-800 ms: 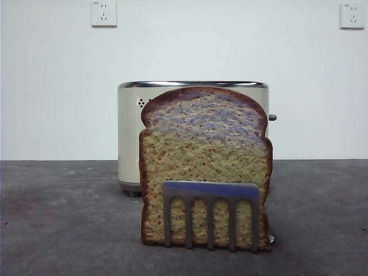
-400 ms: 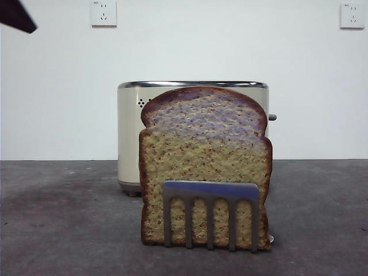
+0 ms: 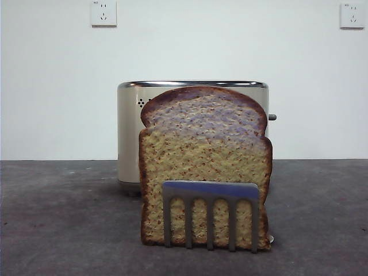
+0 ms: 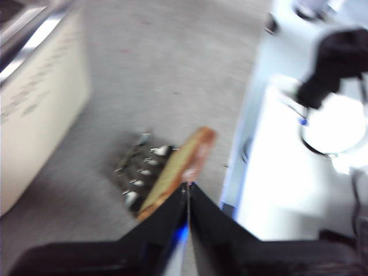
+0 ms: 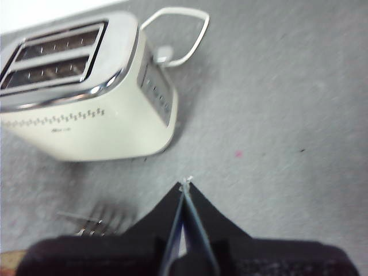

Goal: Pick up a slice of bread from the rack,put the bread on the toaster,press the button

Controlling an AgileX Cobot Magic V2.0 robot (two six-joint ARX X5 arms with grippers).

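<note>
Bread upright in rack, both claws clenched and empty

Bread stands upright in the rack on the grey surface, its domed crust uppermost, directly in front of the toaster. The button juts from the toaster's narrow end, just past the slice's edge in the front view. The left claw hangs above the slice, jaws pressed together, gripping nothing; the bread's crust edge and the rack's prongs lie just beyond its tips. The right claw is likewise clenched and empty, poised over bare surface near the toaster's end, with both slots visible from above. Two wall sockets sit high behind.
</note>
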